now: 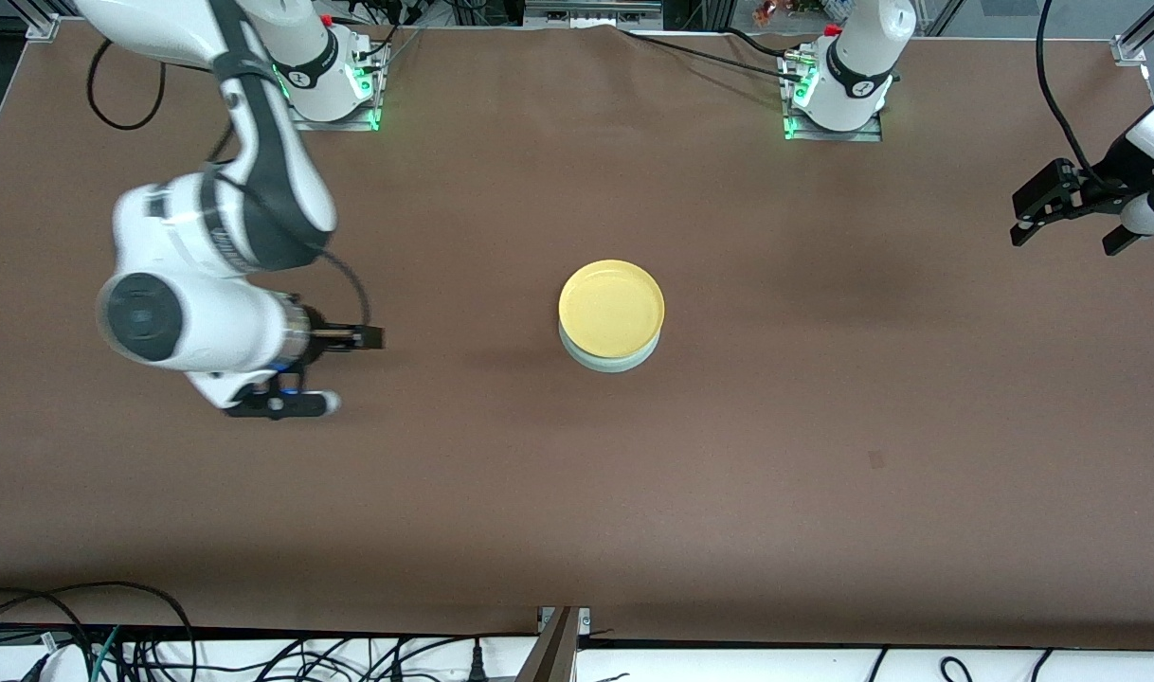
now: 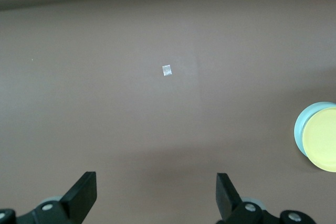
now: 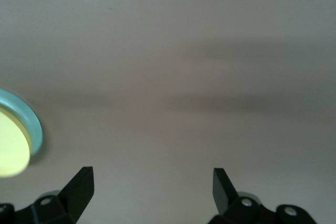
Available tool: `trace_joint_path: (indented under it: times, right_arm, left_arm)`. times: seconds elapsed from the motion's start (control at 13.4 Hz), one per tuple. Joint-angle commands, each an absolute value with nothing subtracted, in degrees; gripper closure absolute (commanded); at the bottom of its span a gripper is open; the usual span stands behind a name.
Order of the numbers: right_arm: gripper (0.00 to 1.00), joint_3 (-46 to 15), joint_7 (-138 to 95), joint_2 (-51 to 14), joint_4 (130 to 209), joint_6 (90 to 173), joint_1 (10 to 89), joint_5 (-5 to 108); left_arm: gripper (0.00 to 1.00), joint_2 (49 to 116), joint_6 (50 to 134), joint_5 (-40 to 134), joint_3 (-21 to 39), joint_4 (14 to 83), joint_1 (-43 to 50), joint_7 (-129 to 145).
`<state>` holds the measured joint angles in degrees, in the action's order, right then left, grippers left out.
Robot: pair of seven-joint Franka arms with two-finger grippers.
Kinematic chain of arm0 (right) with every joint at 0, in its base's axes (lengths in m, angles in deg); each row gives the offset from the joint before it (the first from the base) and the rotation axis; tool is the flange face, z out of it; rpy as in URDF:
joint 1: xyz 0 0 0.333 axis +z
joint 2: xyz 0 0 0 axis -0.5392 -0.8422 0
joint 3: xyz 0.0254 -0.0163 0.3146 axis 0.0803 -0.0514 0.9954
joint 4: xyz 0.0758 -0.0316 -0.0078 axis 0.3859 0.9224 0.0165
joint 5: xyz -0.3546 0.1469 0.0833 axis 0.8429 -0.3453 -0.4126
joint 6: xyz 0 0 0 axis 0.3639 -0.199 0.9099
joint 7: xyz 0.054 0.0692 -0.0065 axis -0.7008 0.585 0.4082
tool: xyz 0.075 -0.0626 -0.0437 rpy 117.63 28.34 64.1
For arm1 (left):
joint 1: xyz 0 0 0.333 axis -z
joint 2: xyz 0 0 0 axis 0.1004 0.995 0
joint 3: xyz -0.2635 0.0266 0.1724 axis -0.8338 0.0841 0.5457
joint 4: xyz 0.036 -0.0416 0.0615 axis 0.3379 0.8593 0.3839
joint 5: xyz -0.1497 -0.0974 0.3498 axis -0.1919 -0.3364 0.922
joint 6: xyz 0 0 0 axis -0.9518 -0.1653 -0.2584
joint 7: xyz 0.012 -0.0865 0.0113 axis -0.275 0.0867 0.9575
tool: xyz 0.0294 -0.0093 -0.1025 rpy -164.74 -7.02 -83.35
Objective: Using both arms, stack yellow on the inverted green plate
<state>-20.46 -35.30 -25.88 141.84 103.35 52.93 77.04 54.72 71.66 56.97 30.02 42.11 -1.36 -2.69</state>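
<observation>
The bright yellow plate (image 1: pixel 611 308) sits rim up on the pale mint-green plate (image 1: pixel 607 360) at the middle of the table; only the green plate's rim shows beneath it. My right gripper (image 1: pixel 351 370) is open and empty over bare table toward the right arm's end, apart from the stack. My left gripper (image 1: pixel 1062 242) is open and empty over the table toward the left arm's end. In the left wrist view the gripper (image 2: pixel 156 182) is open, with the yellow plate (image 2: pixel 321 139) on the green plate (image 2: pixel 298 128) at the edge. In the right wrist view the gripper (image 3: pixel 152 179) is open, with the yellow plate (image 3: pixel 10 148) and green rim (image 3: pixel 32 121) at the edge.
The brown table (image 1: pixel 785 426) bears a small pale mark (image 2: pixel 167 70), nearer the front camera than the stack. The arm bases (image 1: pixel 838 95) stand along the table's edge farthest from the front camera. Cables (image 1: pixel 141 644) lie past the edge nearest that camera.
</observation>
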Motion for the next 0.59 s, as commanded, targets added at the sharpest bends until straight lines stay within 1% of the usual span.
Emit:
trace_joint_path:
  times: [0.0, 0.22, 0.37, 0.52]
  right_arm:
    - [0.0, -20.86, -29.91, -24.23, 137.12, 95.49, 49.69, 77.93]
    - [0.0, -21.49, -26.63, -19.86, 137.37, 93.1, 47.93, 82.65]
    - [0.0, -21.13, -26.89, -15.03, 141.57, 92.92, 46.7, 85.48]
    - [0.0, -16.59, -26.54, -10.54, 144.31, 93.01, 42.24, 87.23]
  left_arm:
    - [0.0, 58.24, 70.28, 55.92, 29.38, 38.53, -1.45, -2.87]
    - [0.0, 58.25, 70.2, 56.53, 29.11, 38.35, -1.1, -2.87]
    - [0.0, 58.25, 70.11, 56.62, 29.11, 38.35, -1.01, -2.96]
    - [0.0, 58.42, 70.11, 56.53, 29.2, 38.35, -1.1, -2.87]
